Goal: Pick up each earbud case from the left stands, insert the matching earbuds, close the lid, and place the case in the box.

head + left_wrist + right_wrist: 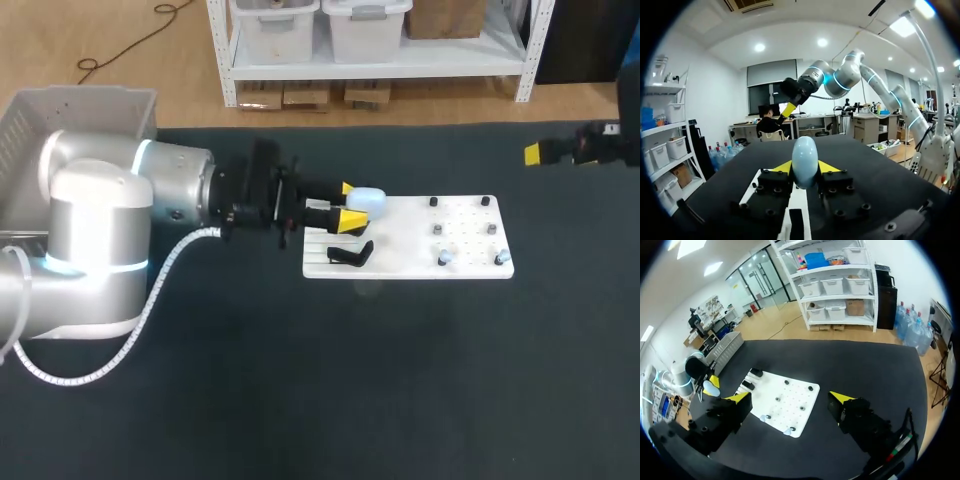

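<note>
head view: your left end effector (350, 204) grips the pale blue earbud case (370, 201) over the white board's (400, 265) left end. the earbuds (443, 259) sit on the board, the box (85, 93) far left, partly cut off.
left wrist view: you can't make out the lid seam.
right wrist view: your right end effector (790, 399) hangs open and empty.

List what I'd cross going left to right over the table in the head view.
grey box → left arm → left gripper, shut on the pale earbud case → white board → right gripper by the far right edge.
</note>
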Robot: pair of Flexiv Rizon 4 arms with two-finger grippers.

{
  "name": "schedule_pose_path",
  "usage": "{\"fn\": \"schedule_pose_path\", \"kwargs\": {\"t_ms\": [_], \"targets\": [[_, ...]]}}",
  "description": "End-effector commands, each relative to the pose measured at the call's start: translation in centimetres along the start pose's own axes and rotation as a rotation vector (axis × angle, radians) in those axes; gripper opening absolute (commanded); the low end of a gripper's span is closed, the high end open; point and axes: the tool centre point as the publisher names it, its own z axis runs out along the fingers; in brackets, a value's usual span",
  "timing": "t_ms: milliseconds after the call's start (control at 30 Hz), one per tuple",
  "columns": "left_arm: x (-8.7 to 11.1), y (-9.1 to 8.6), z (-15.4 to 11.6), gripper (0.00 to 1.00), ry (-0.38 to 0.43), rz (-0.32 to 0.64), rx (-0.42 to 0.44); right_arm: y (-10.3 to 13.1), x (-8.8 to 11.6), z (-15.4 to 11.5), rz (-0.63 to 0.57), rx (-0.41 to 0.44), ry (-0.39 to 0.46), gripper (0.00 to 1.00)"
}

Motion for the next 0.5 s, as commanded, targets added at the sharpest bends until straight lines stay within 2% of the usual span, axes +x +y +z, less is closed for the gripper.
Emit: {"fn": "schedule_pose_path", "kwargs": {"t_ms": [33,500], "targets": [[0.2,-0.7,0.1,0.00,-0.001,-0.004,-0.007,1.3,0.6,-0.7,-0.019,-0.002,0.005,1.00],[0.7,-1.8,0.0,0.00,-0.011,0.009,-0.019,6.8,2.7,-0.3,-0.110,-0.023,0.050,1.00]]}}
